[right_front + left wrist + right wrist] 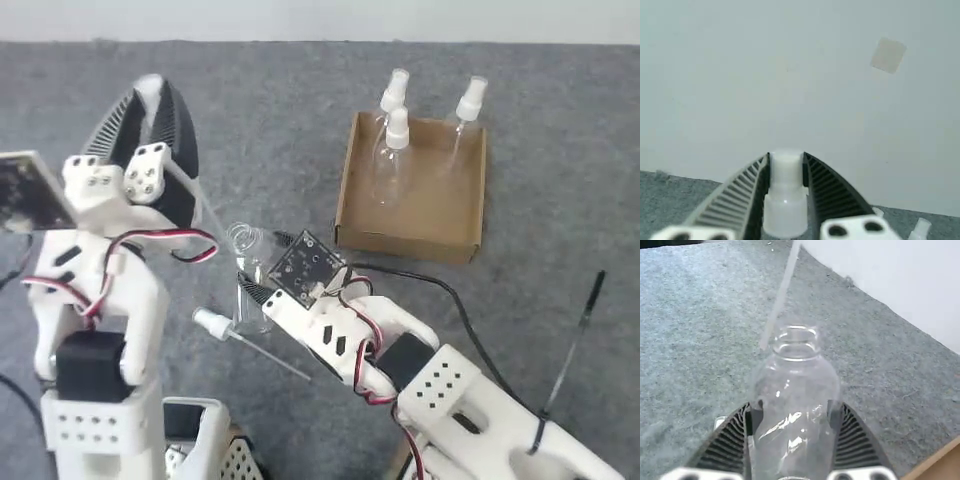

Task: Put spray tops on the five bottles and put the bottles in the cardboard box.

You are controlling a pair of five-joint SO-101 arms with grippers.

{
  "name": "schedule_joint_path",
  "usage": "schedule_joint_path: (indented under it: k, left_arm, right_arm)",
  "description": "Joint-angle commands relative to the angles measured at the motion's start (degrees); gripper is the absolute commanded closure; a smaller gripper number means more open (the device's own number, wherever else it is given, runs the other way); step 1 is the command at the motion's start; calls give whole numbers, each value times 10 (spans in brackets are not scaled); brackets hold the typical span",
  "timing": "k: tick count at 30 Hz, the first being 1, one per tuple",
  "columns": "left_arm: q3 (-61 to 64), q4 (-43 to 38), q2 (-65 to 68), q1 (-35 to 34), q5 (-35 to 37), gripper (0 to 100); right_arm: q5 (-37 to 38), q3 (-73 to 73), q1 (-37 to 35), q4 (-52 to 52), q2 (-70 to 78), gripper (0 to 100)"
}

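Left of the cardboard box [410, 243] holding three bottles [387, 165] stands an open bottle [248, 295], a spray top [212, 322] beside it.

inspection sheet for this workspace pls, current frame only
Surface: grey carpet, no spills seen.
Job's things: cardboard box holds three capped bottles. The open bottle is in the right pincer. A spray top is in the left pincer, its tube slanting above the open bottle's mouth. A loose spray top lies on the carpet near the right arm.
Clutter: black cable tie on the right arm, sticking out over the carpet.
Grippers: left pincer shut on the spray top; right pincer shut on the open bottle.
Cables: servo leads loop on the left arm; black cable trails along the right arm.
Surroundings: pale wall with a small patch.
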Motion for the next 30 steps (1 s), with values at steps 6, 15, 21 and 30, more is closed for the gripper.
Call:
schedule_joint_path:
  k: [6,15,21,30]
  left_arm:
    - [-22,-55,-4,1,4,989]
    - [-27,-37,-4,4,4,989]
    - [33,14,-10,60,4,989]
    - [44,147,-10,77,-4,989]
  right_arm:
    - [-9,-7,-5,1,-25,993]
    - [-9,-7,-5,1,-25,993]
    - [-11,-7,-2,-1,-27,993]
    - [-131,-7,31,-14,-29,993]
